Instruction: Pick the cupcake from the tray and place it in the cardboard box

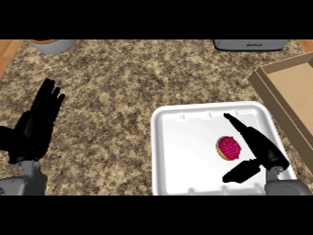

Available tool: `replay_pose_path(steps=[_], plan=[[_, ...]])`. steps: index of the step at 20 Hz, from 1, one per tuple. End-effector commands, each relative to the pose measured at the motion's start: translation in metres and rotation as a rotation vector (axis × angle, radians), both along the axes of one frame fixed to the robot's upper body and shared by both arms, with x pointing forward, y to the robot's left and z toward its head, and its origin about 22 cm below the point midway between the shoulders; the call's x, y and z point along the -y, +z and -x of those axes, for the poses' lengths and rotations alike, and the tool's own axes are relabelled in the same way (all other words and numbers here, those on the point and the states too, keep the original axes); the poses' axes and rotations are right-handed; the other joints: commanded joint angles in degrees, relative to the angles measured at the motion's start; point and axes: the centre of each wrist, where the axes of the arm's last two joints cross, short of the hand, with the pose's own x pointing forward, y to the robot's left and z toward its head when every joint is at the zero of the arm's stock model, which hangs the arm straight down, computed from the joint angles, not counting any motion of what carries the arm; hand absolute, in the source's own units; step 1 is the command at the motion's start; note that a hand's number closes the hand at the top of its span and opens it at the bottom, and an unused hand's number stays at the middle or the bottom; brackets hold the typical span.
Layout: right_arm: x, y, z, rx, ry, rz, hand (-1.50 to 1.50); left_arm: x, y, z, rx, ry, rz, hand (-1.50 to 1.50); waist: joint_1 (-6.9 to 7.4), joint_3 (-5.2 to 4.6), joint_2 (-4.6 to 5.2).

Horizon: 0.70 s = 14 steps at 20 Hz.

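Head view: a speckled granite surface (131,82) carried a brown cardboard box (308,101) at right and a white square tray (186,147) beside it. The black right hand (264,149), the nearer, kept fingers straight, holding nothing; the pink-topped round cupcake (228,148) lay on the tray just left of it.

Soft, even light falls across the counter (131,78). The white tray (179,151) by its front edge is brightest, faintly grey along the rim. The cardboard box (267,89) has a darker outer wall.
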Motion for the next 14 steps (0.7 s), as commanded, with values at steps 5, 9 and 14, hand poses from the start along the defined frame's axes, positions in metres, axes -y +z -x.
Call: replay_pose_path(steps=[5, 9, 14], plan=[[0.002, -0.006, -0.015, 0.035, 0.018, 0.032, 1.50, 0.005, 0.028, -0.018, -0.008, -0.016, 0.019, 0.00, -0.01, 0.01, 0.02], [-0.003, -0.012, -0.005, 0.102, 0.082, 0.090, 1.50, 0.015, -0.002, 0.006, -0.014, 0.006, -0.007, 0.00, 0.07, 0.00, 0.00], [-0.019, -0.012, -0.023, 0.174, 0.076, 0.119, 1.50, 0.003, 0.023, 0.000, -0.003, 0.011, -0.005, 0.00, 0.19, 0.01, 0.02]])
